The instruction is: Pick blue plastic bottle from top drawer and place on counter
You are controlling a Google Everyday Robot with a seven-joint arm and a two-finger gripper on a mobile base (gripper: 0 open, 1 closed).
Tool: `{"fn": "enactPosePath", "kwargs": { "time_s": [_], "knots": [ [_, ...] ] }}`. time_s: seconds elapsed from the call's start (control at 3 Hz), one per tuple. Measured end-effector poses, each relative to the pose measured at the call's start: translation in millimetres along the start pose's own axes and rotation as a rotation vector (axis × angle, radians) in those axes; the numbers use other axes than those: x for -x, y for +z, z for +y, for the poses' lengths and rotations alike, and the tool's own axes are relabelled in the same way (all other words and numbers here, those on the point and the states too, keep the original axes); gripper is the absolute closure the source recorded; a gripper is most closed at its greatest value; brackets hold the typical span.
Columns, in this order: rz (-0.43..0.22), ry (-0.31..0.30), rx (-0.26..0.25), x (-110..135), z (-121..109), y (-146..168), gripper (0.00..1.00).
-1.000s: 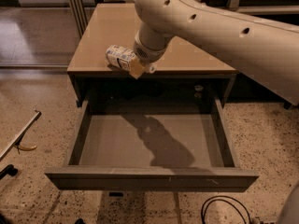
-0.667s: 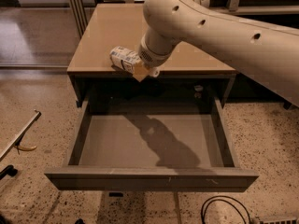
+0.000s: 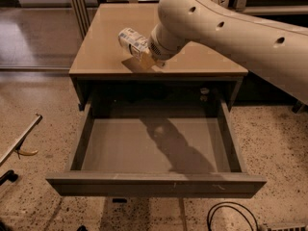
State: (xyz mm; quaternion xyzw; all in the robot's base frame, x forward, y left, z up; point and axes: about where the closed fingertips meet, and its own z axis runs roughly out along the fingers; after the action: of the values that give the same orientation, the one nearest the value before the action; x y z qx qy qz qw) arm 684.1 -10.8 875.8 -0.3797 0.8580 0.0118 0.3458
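The blue plastic bottle, clear with a pale label, lies tilted in my gripper just above the front part of the tan counter. The gripper is shut on the bottle's lower end, its yellowish fingertips close to the counter surface. The big white arm reaches in from the upper right. The top drawer is pulled fully out below the counter and its grey-brown floor holds nothing, only the arm's shadow.
A speckled floor surrounds the cabinet. A metal bar with a yellow piece lies at the left. A black cable loops on the floor at the bottom right. Dark furniture stands behind the counter.
The arm has carried the bottle up and farther back over the counter, away from the front edge. The drawer has stayed open and unmoved.
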Motion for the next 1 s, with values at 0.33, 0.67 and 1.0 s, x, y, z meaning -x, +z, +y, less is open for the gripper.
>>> {"fn": "enactPosePath", "kwargs": {
  "time_s": [0.33, 0.67, 1.0],
  "knots": [
    [-0.030, 0.046, -0.031, 12.1, -26.7, 6.8, 1.00],
    [-0.039, 0.099, -0.017, 6.6, -55.3, 26.5, 1.00],
    [-0.034, 0.126, 0.028, -3.8, -77.1, 48.7, 1.00]
  ]
}}
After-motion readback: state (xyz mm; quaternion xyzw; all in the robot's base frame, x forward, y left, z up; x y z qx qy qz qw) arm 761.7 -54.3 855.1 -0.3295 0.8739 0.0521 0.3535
